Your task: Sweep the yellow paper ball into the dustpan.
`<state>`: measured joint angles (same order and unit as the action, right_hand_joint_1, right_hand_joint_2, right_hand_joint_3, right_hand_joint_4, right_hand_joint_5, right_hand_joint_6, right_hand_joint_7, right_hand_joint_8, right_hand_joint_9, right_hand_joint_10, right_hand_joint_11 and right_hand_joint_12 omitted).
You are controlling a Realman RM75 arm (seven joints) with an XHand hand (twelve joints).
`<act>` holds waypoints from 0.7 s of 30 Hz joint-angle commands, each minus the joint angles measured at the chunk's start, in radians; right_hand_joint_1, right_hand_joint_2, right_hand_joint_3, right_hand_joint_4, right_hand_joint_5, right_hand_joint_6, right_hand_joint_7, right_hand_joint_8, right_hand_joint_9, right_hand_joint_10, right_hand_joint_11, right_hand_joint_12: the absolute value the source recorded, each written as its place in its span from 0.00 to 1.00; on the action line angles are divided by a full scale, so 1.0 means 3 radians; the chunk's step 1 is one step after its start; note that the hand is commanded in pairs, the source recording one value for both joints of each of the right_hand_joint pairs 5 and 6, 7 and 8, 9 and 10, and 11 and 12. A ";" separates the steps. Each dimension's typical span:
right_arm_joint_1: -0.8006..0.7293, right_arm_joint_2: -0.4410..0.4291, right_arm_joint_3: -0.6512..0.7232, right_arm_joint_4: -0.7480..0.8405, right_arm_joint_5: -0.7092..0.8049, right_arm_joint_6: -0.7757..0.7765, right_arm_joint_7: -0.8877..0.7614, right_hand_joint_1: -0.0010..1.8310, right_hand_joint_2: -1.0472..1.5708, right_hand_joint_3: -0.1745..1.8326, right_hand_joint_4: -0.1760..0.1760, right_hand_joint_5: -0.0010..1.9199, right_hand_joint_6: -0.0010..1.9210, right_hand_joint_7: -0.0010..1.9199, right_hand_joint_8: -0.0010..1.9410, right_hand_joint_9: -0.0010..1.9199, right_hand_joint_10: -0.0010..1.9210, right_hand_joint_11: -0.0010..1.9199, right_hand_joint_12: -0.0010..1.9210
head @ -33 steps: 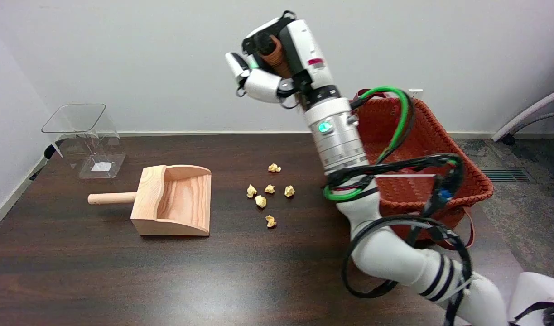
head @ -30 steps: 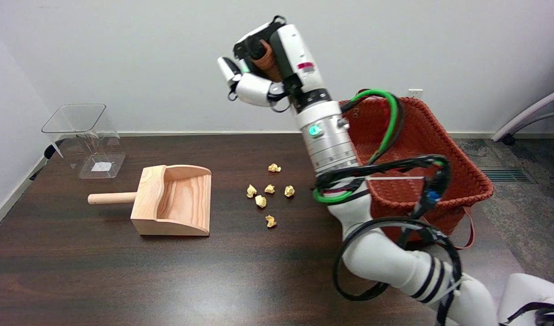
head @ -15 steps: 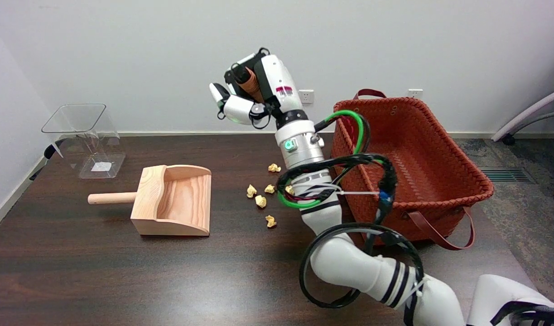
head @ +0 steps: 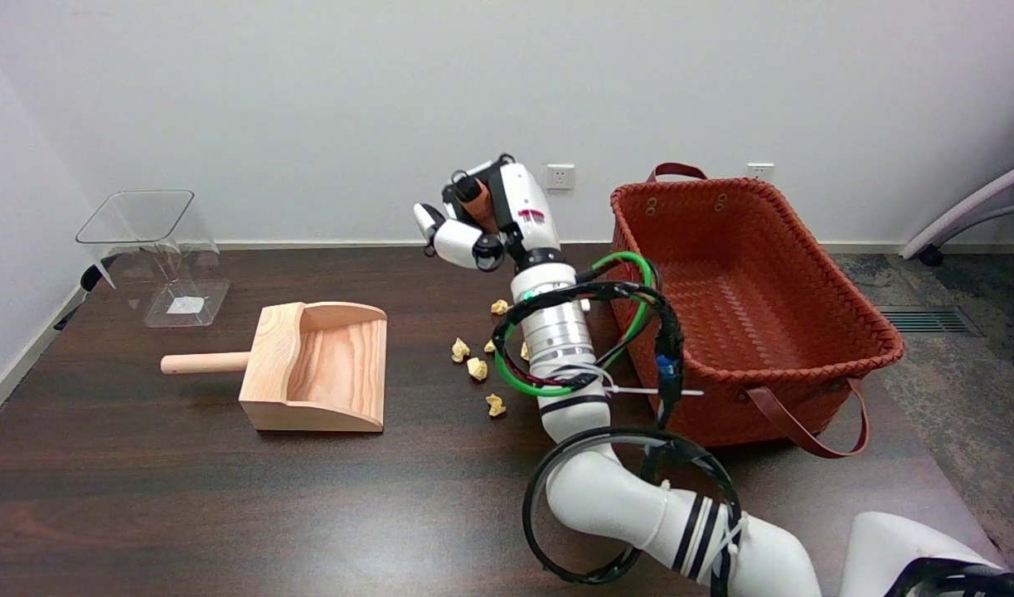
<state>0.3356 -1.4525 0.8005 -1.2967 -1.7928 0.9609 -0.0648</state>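
Note:
Several yellow paper balls lie on the dark table, among them one at the back [head: 500,307], one on the left [head: 459,350] and one at the front [head: 495,405]; my forearm hides some in part. The wooden dustpan [head: 320,369] lies left of them, its mouth facing right and its round handle [head: 204,363] pointing left. My right hand [head: 482,222] hangs in the air above the table's far side, beyond the balls. It grips a brown ribbed object [head: 478,201], of which only a short piece shows between the fingers.
A woven orange basket [head: 805,365] with a strap stands on the table right of my arm, close to the forearm. A clear plastic container [head: 154,249] sits at the far left corner. A chair's base shows at the right edge.
My right arm has swung left and down, out from over the basket. The hand has dropped from high against the wall to just above the table's far side, still gripping the brown object.

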 commanded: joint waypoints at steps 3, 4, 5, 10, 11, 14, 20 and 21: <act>-0.0027 -0.0139 0.0009 0.0549 0.0237 0.0278 0.0186 0.67 0.95 0.32 0.50 1.00 1.00 1.00 0.99 1.00 1.00 1.00 1.00; -0.0018 -0.0139 0.0009 0.0567 0.0236 0.0278 0.0220 0.67 0.95 0.32 0.50 1.00 1.00 1.00 0.99 1.00 1.00 1.00 1.00; -0.0014 -0.0139 0.0009 0.0584 0.0232 0.0278 0.0257 0.67 0.95 0.32 0.50 1.00 1.00 1.00 0.99 1.00 1.00 1.00 1.00; 0.0005 -0.0165 0.0009 0.0689 0.0233 0.0303 0.0389 0.67 0.95 0.32 0.50 1.00 1.00 1.00 0.99 1.00 1.00 1.00 1.00; 0.0009 -0.0177 0.0009 0.0710 0.0237 0.0315 0.0415 0.68 0.95 0.32 0.50 1.00 1.00 1.00 0.99 1.00 1.00 1.00 1.00; 0.0009 -0.0214 0.0015 0.0760 0.0260 0.0315 0.0478 0.68 0.95 0.32 0.50 1.00 1.00 1.00 0.99 1.00 1.00 1.00 1.00; 0.0009 -0.0279 0.0026 0.0796 0.0338 0.0295 0.0716 0.68 0.93 0.32 0.50 1.00 1.00 1.00 0.99 1.00 1.00 1.00 1.00; 0.0010 -0.0286 0.0018 0.0796 0.0360 0.0290 0.0757 0.69 0.93 0.32 0.50 1.00 1.00 1.00 0.99 1.00 1.00 1.00 1.00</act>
<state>0.3333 -1.4987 0.8039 -1.1272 -1.7300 1.0352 0.0317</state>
